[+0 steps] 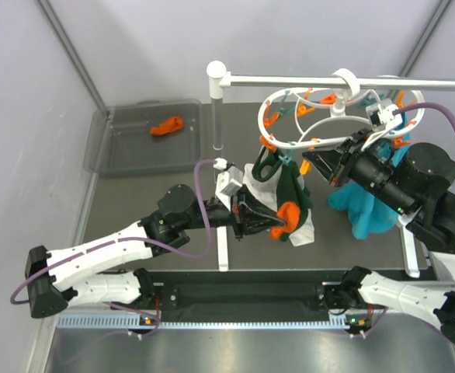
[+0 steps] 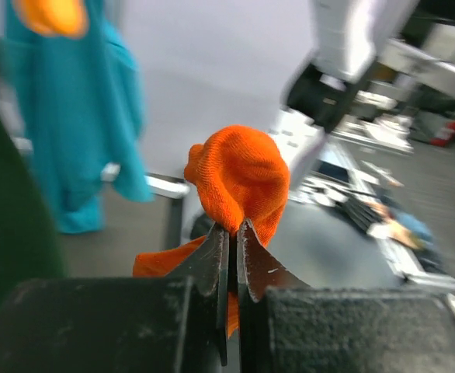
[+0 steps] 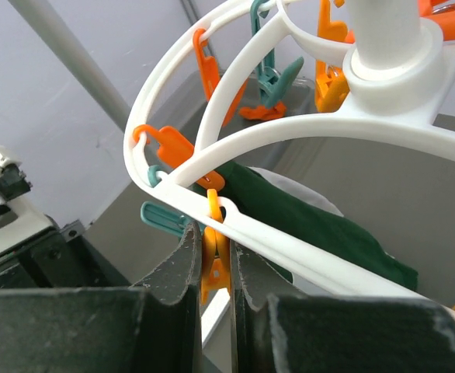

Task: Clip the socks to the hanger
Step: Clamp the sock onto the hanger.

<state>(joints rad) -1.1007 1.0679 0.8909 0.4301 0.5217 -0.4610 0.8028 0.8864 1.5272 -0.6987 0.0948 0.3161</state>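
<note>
My left gripper [image 1: 268, 221] is shut on a bright orange sock [image 1: 287, 218] and holds it in the air below the hanger, next to a dark green cloth [image 1: 291, 185]. In the left wrist view the sock [image 2: 239, 179] bulges out above the closed jaws of the left gripper [image 2: 234, 230]. The second orange sock [image 1: 166, 126] lies in a grey bin [image 1: 115, 159]. The white oval hanger [image 1: 290, 97] hangs from the rail. My right gripper [image 3: 216, 237] is shut on an orange clothespin [image 3: 215, 260] hanging from the hanger's outer ring [image 3: 290, 132]. The right gripper also shows in the top view [image 1: 311, 161].
A white pole rail [image 1: 290, 80] on white posts [image 1: 216, 109] carries the hanger. A teal cloth [image 1: 365, 208] and the dark green cloth [image 3: 313, 225] hang from clips. A white cloth [image 1: 303, 233] hangs beside the green one. Other orange and teal clothespins [image 3: 270, 78] line the rings.
</note>
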